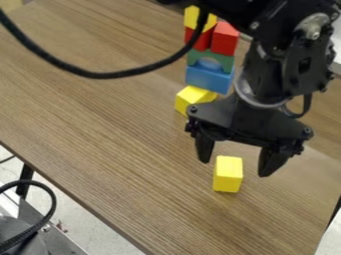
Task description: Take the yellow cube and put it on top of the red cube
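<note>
My gripper (234,168) hangs over the right part of the table with its two fingers spread wide, open and holding nothing. The yellow cube (228,174) stands on the wood just below and between the fingertips, and no finger appears to touch it. Farther back is a stack of blocks; at its upper right sits a red cube (225,39) with a bare top face. Beside it on the left, another red block (198,36) carries a yellow block (200,18), its upper part partly behind the arm's cable.
Under the red blocks lie a green arch (216,58) and a blue arch (208,78). A second loose yellow block (193,99) rests in front of the stack, close to the gripper. The wooden table (100,119) ends in a slanting edge at lower left.
</note>
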You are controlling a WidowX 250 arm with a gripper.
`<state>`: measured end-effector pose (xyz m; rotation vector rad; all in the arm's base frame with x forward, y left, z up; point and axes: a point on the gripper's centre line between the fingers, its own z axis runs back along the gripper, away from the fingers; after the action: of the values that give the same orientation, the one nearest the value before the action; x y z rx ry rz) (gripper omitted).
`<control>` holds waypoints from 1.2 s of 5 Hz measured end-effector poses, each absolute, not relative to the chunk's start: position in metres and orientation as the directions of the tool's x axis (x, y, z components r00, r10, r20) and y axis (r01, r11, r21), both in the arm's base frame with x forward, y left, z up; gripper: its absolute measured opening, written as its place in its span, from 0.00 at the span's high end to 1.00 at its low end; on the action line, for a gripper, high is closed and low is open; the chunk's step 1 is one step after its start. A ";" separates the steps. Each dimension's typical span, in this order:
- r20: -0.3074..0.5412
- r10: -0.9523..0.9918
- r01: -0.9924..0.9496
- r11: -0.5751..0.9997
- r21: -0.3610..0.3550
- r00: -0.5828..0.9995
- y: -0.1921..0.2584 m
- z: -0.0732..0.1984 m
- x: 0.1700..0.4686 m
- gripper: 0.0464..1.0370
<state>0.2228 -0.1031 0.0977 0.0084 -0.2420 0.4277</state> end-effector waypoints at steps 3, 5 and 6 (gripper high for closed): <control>0.227 0.430 -0.427 0.902 -0.066 0.874 -0.105 0.080 0.221 0.04; 0.234 0.465 -0.455 0.885 -0.099 0.854 -0.104 0.062 0.233 0.04; 0.232 0.477 -0.468 0.879 -0.096 0.848 -0.101 0.056 0.237 0.04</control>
<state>0.2369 -0.1007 0.0556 -0.0362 -0.2543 0.4977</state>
